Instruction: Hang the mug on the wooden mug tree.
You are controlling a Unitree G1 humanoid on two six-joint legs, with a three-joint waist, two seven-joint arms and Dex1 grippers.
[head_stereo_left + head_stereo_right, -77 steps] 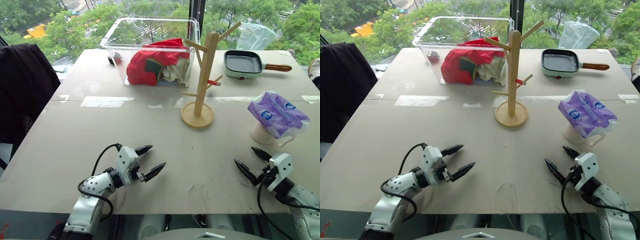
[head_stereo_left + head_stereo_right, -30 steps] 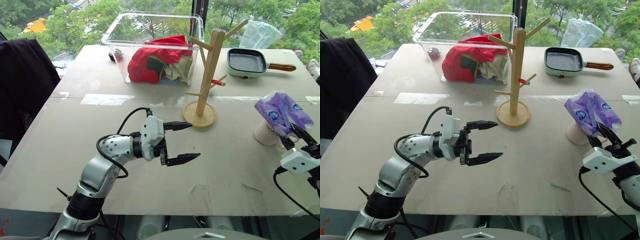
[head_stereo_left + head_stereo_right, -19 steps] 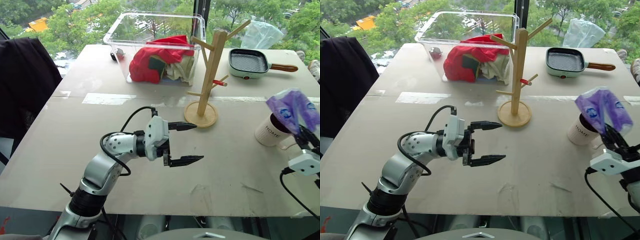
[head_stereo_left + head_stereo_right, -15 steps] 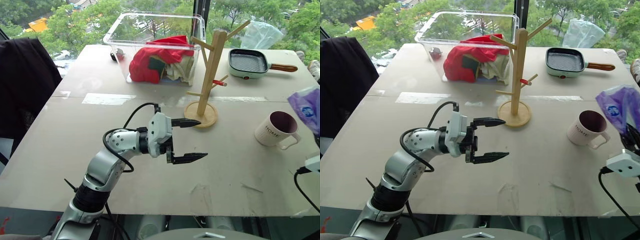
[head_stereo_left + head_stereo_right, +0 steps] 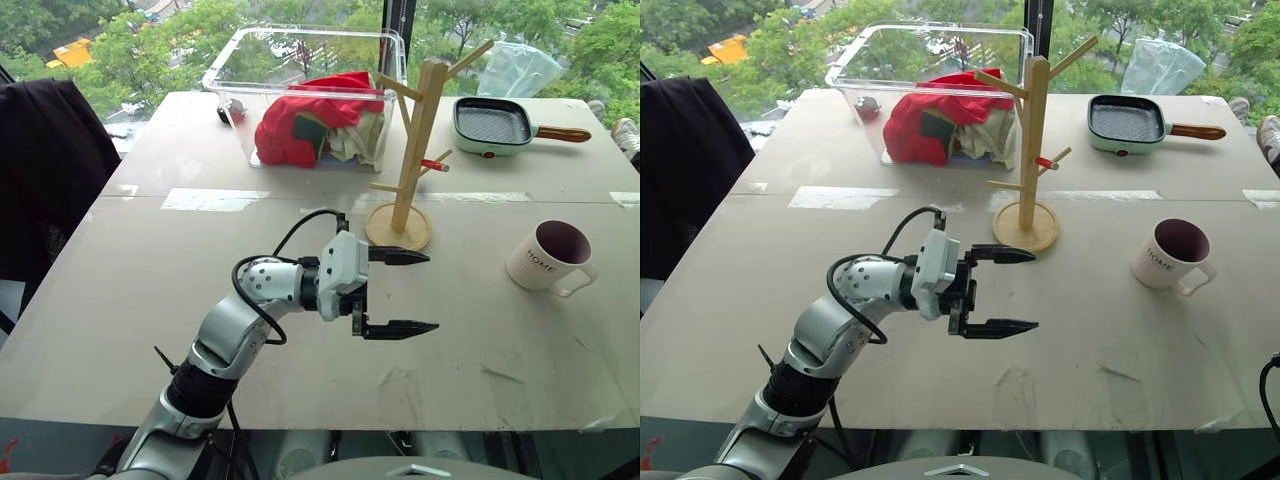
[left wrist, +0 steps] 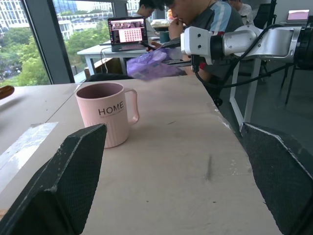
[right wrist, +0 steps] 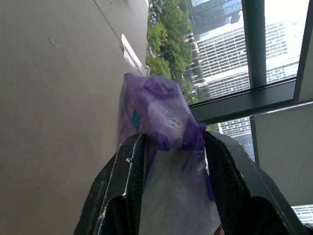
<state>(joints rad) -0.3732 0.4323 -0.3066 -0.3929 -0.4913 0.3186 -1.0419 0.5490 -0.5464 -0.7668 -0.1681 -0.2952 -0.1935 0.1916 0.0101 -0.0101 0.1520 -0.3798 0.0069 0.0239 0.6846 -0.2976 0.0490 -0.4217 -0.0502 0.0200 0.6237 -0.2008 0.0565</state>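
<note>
Mug [image 5: 548, 256] upright on table [image 5: 150, 290], well right of mug tree [image 5: 410, 150]. Left gripper [image 5: 405, 293] jaws apart, empty. Right gripper [image 7: 171, 147] fingers straddle purple bag [image 7: 156, 112]; clamped or loose, cannot tell.

The mug [image 5: 547, 256] is pale pink with a dark maroon inside and dark "HOME" lettering. The wooden mug tree [image 5: 412, 155] is pale wood with one red-tipped peg. Behind the tree, a clear bin [image 5: 310, 90] holds red cloth [image 5: 300, 125]. A purple plastic packet [image 7: 159, 117] hangs between black fingers [image 7: 122, 188].
</note>
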